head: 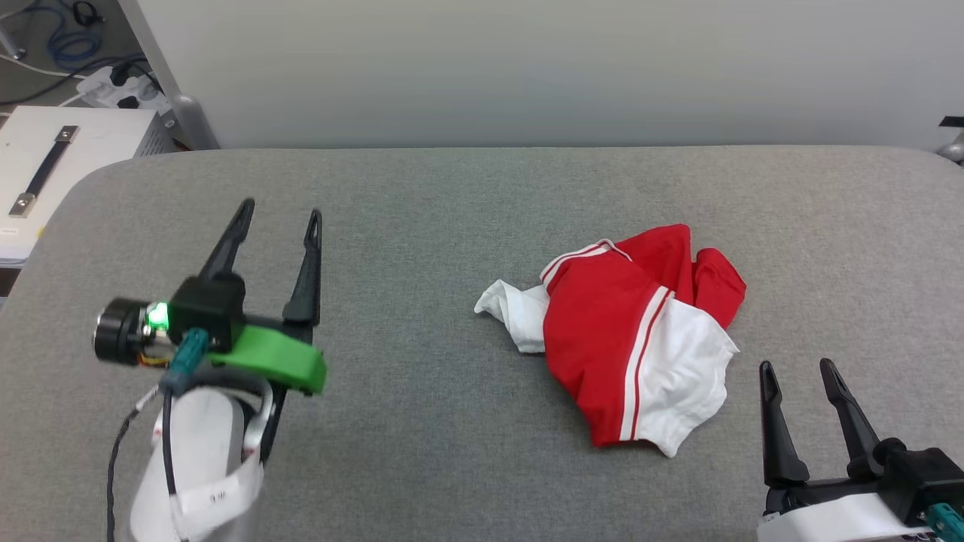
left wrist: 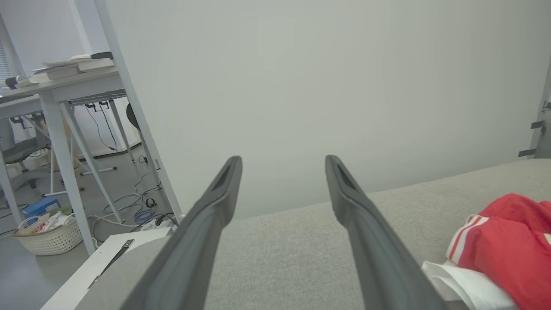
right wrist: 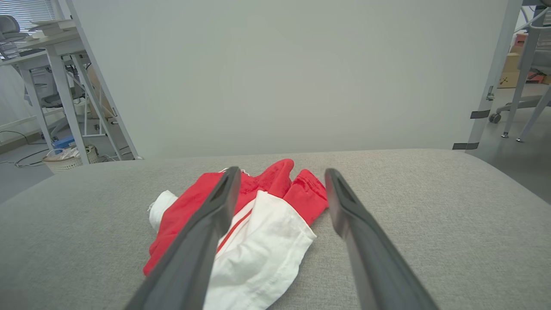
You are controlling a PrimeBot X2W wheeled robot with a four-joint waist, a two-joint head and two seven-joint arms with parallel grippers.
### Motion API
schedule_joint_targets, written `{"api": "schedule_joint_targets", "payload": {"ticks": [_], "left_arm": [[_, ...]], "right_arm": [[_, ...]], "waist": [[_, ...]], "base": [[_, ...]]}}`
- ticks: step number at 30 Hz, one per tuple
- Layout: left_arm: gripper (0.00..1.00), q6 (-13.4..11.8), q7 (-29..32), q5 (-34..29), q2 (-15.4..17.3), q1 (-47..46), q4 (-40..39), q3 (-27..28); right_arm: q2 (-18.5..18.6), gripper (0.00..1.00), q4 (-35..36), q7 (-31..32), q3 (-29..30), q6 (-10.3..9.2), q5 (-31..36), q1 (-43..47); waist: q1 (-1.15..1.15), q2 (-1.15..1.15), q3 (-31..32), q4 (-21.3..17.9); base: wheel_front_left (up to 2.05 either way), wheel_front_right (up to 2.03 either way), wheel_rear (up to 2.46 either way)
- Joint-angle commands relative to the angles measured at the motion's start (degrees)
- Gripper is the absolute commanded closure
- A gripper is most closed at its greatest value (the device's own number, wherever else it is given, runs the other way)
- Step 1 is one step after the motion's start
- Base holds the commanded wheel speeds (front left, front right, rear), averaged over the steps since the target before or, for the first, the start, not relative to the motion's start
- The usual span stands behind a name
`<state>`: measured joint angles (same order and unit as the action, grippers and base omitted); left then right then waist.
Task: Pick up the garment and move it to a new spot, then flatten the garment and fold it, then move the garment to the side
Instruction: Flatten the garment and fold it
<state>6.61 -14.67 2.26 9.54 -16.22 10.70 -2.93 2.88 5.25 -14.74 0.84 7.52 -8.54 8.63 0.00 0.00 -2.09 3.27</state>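
Crumpled shirt lying loose on the table, both claws spread and empty.

The shirt (head: 636, 339) is seen bunched in a heap right of the middle of the grey padded table (head: 422, 452), with red body and white sleeves tangled together and no part of it held. The right claw (head: 797, 367) is placed near the heap's near edge with its fingers wide apart. The left claw (head: 280, 214) is likewise spread and is kept well apart from the cloth. If the heap is pinched blindly, several layers may be caught at once, so a knot would be lifted that cannot be flattened. If only the thin white sleeve is taken, it may be pulled free and the shirt dropped. The table covering could be snagged by fingertips driven too low.
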Motion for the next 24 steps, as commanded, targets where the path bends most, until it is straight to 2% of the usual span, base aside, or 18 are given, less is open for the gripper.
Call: {"api": "schedule_joint_targets", "payload": {"ticks": [1,4,9,16,21,24], "left_arm": [[0.00,0.43,-0.33,1.00,0.87,-3.57,1.77,-0.91],[0.00,0.79,0.33,2.99,3.05,-11.20,7.36,-4.91],[0.00,0.86,8.06,14.30,6.70,-23.81,13.82,-16.92],[0.00,0.87,26.01,30.31,10.11,-36.43,18.51,-32.82],[0.00,0.87,39.23,38.50,11.95,-43.08,19.24,-45.17],[0.00,0.87,44.49,42.02,13.04,-45.57,19.32,-51.61]], "right_arm": [[-0.01,0.00,0.13,-0.26,-0.31,-0.03,0.40,-1.13],[-0.01,0.00,0.11,-0.26,-0.66,-0.03,0.55,-1.95],[-0.01,0.00,0.20,-0.26,-0.98,-0.03,0.39,-3.33],[-0.01,0.00,0.18,-0.26,-1.19,-0.03,-0.06,-5.23],[-0.01,0.00,0.16,-0.26,-1.67,-0.03,-0.62,-7.14],[-0.01,0.00,0.11,-0.26,-2.01,-0.03,-1.05,-8.09]], "waist": [[0.00,0.00,-1.25,-1.32],[0.00,0.00,-2.46,-2.69],[0.00,0.00,-4.87,-5.05],[0.00,0.00,-7.85,-7.67],[0.00,0.00,-10.22,-9.59],[0.00,0.00,-11.35,-10.74]], "base": [[0.00,0.00,0.00],[0.00,0.00,0.00],[0.00,0.00,0.00],[0.00,0.00,0.00],[0.00,0.00,0.00],[0.00,0.00,0.00]]}}
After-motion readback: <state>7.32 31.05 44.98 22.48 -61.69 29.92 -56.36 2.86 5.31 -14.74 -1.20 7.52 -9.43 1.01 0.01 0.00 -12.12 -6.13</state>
